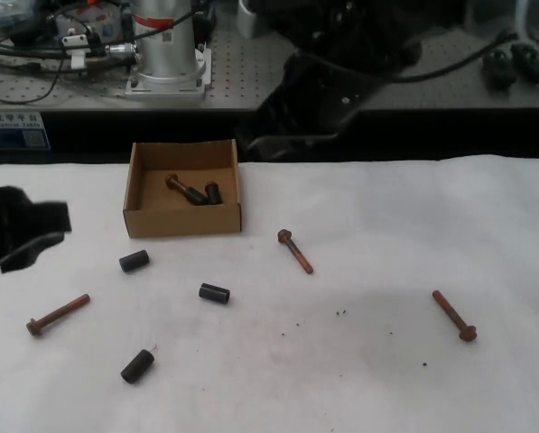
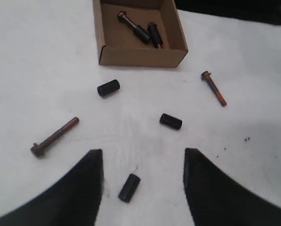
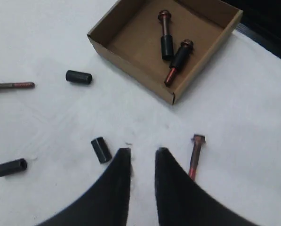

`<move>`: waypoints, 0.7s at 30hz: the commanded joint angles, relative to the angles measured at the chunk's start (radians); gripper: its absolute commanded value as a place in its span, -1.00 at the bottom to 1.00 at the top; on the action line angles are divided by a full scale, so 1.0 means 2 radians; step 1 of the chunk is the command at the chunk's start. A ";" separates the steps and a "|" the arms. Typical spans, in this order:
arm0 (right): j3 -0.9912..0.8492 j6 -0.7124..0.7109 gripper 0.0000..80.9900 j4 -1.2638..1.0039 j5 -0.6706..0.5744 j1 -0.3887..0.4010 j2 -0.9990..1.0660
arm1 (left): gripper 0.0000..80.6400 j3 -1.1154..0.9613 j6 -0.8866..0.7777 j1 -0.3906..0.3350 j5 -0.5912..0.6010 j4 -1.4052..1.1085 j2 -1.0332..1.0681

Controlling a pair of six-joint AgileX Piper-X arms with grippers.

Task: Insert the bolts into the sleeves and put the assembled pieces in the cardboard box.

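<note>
The cardboard box (image 1: 135,216) (image 2: 142,57) (image 3: 131,63) holds two bolts pushed into sleeves (image 3: 166,40) (image 3: 179,57). Three black sleeves lie loose on the white cloth (image 1: 134,262) (image 1: 214,293) (image 1: 137,365). Three rusty bolts lie apart from them (image 1: 58,314) (image 1: 295,250) (image 1: 454,316). My left gripper (image 2: 143,152) hangs open above the cloth, and the nearest sleeve (image 2: 129,187) lies below the gap. My right gripper (image 3: 143,150) hovers with only a narrow gap and nothing in it, between a sleeve (image 3: 101,149) and a bolt (image 3: 196,155).
A dark part of an arm (image 1: 16,230) shows at the left edge of the bench. Behind the cloth stands a bench with a metal cylinder (image 1: 165,45), cables and dark equipment (image 1: 323,90). Small dark specks (image 1: 341,314) dot the cloth's middle.
</note>
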 commanded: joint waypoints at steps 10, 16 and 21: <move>0.070 0.039 -0.17 -0.012 0.041 -0.010 0.047 | 0.00 0.000 -0.164 0.002 0.156 -0.033 -0.010; 0.042 0.050 -0.20 -0.012 0.036 -0.023 0.095 | 0.00 0.000 -0.183 0.002 0.164 -0.016 -0.035; -0.004 0.049 -0.20 -0.012 0.036 -0.037 0.130 | 0.00 0.000 -0.203 0.002 0.164 -0.018 -0.054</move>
